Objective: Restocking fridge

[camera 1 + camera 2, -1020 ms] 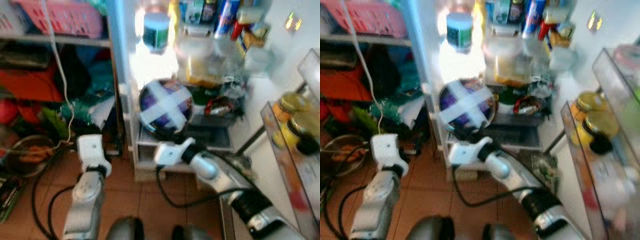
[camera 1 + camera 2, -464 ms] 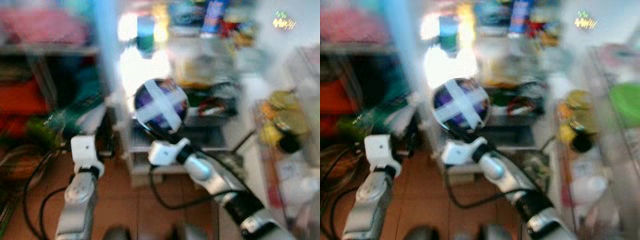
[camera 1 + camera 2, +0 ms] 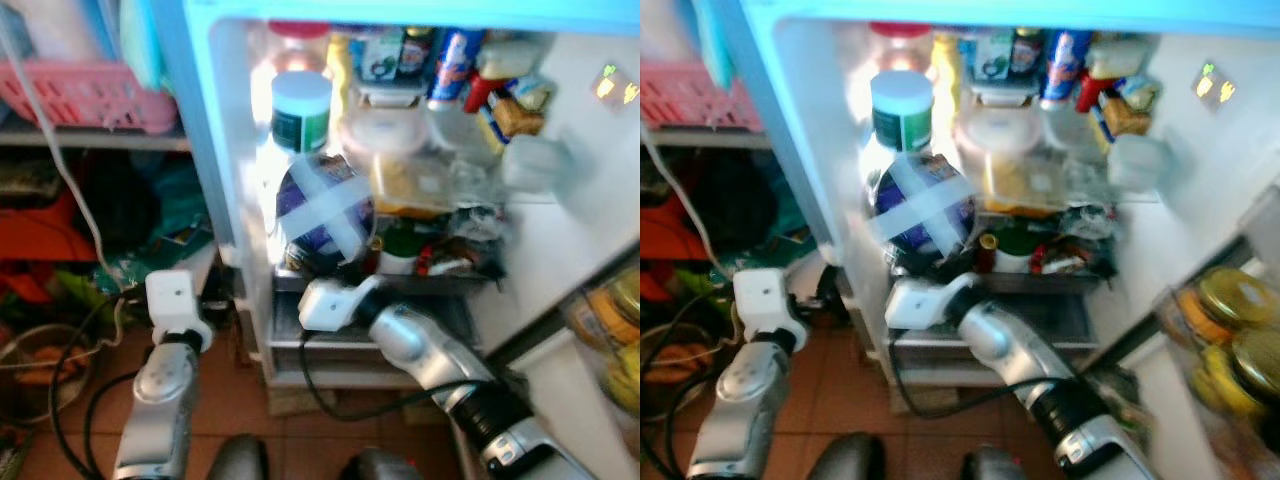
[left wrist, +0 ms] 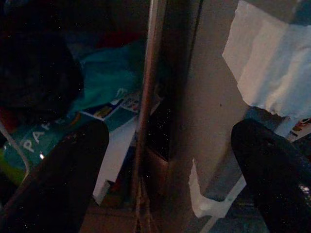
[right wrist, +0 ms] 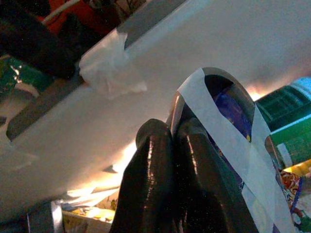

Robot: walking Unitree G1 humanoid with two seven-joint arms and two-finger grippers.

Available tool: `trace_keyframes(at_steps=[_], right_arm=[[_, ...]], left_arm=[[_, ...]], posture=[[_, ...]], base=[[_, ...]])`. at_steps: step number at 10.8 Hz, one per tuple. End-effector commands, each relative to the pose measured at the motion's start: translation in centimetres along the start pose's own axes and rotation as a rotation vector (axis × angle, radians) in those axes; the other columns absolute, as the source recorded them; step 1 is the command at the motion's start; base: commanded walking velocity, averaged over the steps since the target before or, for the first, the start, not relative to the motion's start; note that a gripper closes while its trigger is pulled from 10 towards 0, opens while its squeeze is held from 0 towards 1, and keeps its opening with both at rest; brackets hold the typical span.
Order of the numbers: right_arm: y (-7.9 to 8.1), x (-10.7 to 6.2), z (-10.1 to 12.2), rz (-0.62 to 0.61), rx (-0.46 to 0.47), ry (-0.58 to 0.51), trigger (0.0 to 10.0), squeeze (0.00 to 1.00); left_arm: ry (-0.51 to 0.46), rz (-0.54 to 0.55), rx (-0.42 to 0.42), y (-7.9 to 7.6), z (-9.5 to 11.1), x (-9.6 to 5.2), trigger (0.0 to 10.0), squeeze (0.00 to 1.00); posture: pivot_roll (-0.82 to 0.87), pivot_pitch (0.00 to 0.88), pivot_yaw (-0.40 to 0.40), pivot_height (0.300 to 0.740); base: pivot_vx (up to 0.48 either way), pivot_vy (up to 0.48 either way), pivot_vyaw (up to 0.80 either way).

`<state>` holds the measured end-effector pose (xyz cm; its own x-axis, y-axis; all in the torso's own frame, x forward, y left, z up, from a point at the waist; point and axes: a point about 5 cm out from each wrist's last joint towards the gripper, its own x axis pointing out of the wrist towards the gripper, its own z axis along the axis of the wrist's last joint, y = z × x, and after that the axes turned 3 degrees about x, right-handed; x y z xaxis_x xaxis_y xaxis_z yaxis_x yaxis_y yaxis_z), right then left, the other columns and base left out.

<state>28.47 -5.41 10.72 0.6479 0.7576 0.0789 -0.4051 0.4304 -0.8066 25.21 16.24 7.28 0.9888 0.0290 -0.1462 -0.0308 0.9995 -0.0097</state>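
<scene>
Right gripper (image 5: 167, 145), closed, grips a purple bowl (image 3: 323, 212) crossed with white tape.

Glossy metal bowl, matt tape, smooth plastics around an open fridge.

Shiny metal-looking rim on the purple-topped bowl (image 3: 324, 213), crossed with matt whitish tape strips (image 5: 228, 145), papery and slightly creased. Glossy black fingers (image 5: 165, 194) on the right gripper (image 5: 173, 133), pinched flat together against the bowl's rim; brushed silver casing on the right arm (image 3: 415, 345) with a smooth white plastic wrist block. Smooth white plastic fridge walls (image 3: 1200, 200), clear plastic tubs (image 3: 385, 135) on the shelves, glass-like jars with shiny gold lids (image 3: 1225, 300) in the door at right. Pink plastic lattice basket (image 3: 85, 90) at far left, soft crumpled cloth below it, matt terracotta floor tiles (image 3: 225, 400) nearest.
</scene>
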Motion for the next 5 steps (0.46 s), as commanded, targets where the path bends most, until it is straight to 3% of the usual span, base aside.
trace_keyframes(at_steps=[1, 4, 5], right_arm=[[-0.4, -0.4, -0.3, -0.013, -0.004, 0.010, 10.0, 0.00], [-1.7, -0.5, -1.7, -0.058, -0.064, 0.107, 10.0, 0.00], [-3.2, -0.2, -3.0, -0.071, -0.077, 0.174, 10.0, 0.00]], left_arm=[[0.006, -0.014, -0.005, -0.4, -0.1, -0.1, 10.0, 0.00], [0.009, -0.014, -0.001, -0.4, -0.1, -0.2, 10.0, 0.00], [0.013, -0.013, 0.005, -0.2, -0.1, -0.4, 10.0, 0.00]], posture=[[0.01, 0.107, -0.024, 0.740], [0.02, 0.114, -0.023, 0.740], [0.03, 0.124, -0.015, 0.740]], base=[[0.000, 0.000, 0.00], [0.000, 0.000, 0.00], [0.000, 0.000, 0.00]])
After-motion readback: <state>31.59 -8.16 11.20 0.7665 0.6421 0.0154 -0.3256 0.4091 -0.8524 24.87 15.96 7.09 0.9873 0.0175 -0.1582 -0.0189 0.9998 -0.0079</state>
